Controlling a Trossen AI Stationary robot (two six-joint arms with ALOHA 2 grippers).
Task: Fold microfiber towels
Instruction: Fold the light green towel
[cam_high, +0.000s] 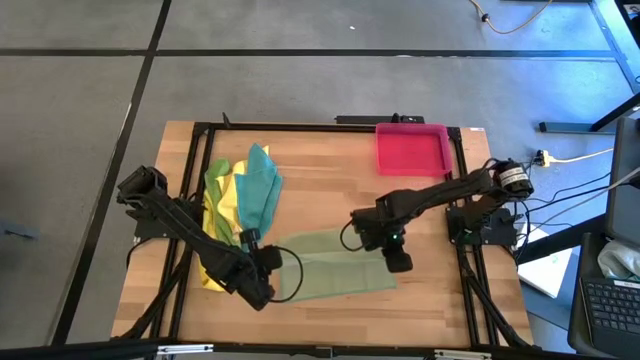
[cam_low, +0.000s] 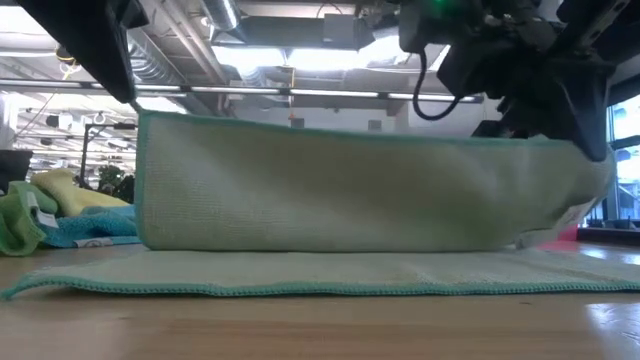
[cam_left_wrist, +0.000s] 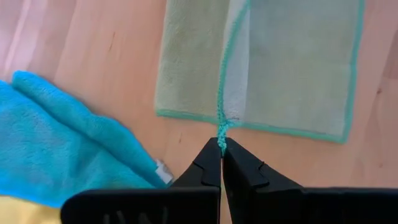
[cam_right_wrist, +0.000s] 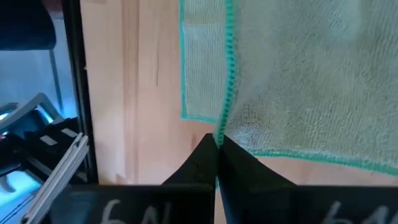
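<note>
The larger pale olive towel (cam_high: 335, 265) with teal stitching lies near the table's front middle. In the low view its raised part (cam_low: 350, 190) stands like a wall above the part lying flat on the table (cam_low: 330, 272). My left gripper (cam_high: 268, 262) is shut on the towel's left end, and my right gripper (cam_high: 396, 258) is shut on its right end. The other towels, yellow (cam_high: 222, 205), bright green (cam_high: 216, 178) and teal (cam_high: 262, 190), lie in a heap at the left. My left gripper pinches the towel's teal-stitched edge at a corner (cam_left_wrist: 221, 132) between its two fingertips. That edge is lifted; the rest of the towel hangs down onto the table. My right gripper pinches the teal-stitched edge at the opposite corner (cam_right_wrist: 220, 132) between its fingertips. The held edge (cam_low: 350, 128) runs fairly straight between the two grippers, and the cloth hangs from it to the table.
A rigid pink-red tray (cam_high: 412, 148) stands at the table's far right. The black frame rails (cam_high: 190, 200) run along the table's sides. Bare wood (cam_high: 330, 180) shows between the heap and the tray.
</note>
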